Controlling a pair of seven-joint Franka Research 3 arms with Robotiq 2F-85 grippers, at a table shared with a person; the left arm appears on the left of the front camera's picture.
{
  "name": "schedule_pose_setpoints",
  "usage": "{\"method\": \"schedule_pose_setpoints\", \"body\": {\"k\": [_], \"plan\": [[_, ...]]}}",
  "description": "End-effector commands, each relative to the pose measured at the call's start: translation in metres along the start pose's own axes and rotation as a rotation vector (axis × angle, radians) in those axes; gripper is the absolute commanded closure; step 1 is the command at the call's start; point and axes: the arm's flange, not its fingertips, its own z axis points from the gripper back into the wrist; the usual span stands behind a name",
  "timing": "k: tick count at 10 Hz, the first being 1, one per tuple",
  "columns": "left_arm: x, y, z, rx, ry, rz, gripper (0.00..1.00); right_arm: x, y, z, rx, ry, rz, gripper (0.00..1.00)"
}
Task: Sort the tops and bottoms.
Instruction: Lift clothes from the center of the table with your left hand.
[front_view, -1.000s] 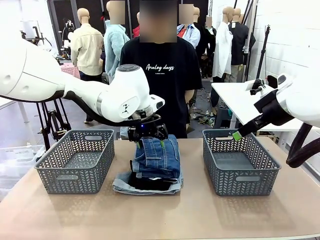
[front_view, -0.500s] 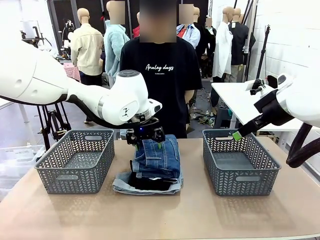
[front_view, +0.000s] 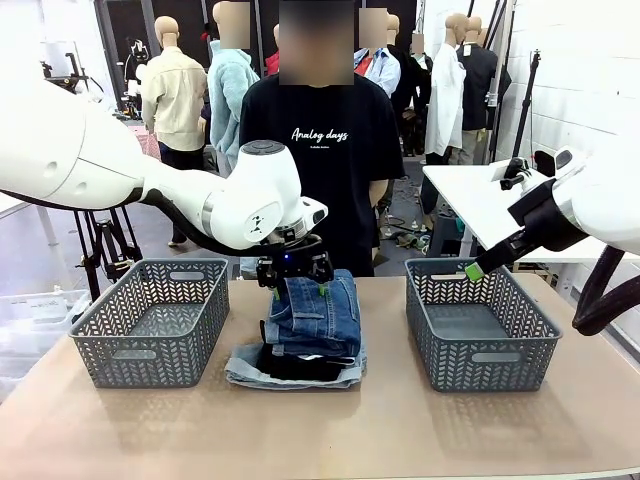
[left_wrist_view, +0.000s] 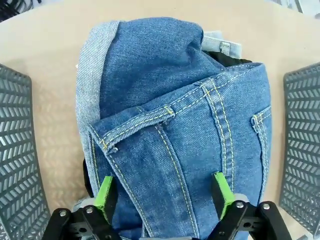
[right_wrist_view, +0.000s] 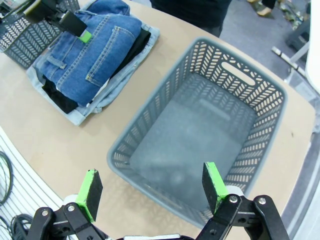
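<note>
The folded denim garment (left_wrist_view: 190, 125) is dark blue with yellow stitching, the soft garment (right_wrist_view: 59, 98) plain black, the denim shorts (front_view: 243, 373) pale blue, the chevron-patterned baskets (front_view: 150, 350) grey.

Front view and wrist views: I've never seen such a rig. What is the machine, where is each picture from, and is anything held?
Two white robot arms share a table with a person. The front view looks across from between the arms; each wrist view looks along one arm's tool. Between a left basket and a right basket lie folded clothes: dark blue jeans on top, a black garment under them, pale denim at the bottom. The left tool stands open, its pads astride the jeans' edge, gripping nothing yet. The right tool hangs open above the right basket.
</note>
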Motion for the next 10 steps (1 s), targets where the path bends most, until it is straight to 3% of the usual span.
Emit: {"method": "schedule_pose_setpoints", "body": {"k": [1,5,10], "plan": [[0.002,-0.007,-0.003,0.008,0.010,0.007,0.29,0.000,-0.002,-0.003,0.013,-0.013,0.000,0.00],[0.002,-0.008,-0.003,0.007,0.017,0.020,1.00,0.000,-0.002,-0.003,0.013,-0.013,0.000,0.00],[0.001,-0.003,0.008,-0.005,0.000,0.050,1.00,0.000,-0.002,-0.003,0.013,-0.013,0.000,0.00]]}}
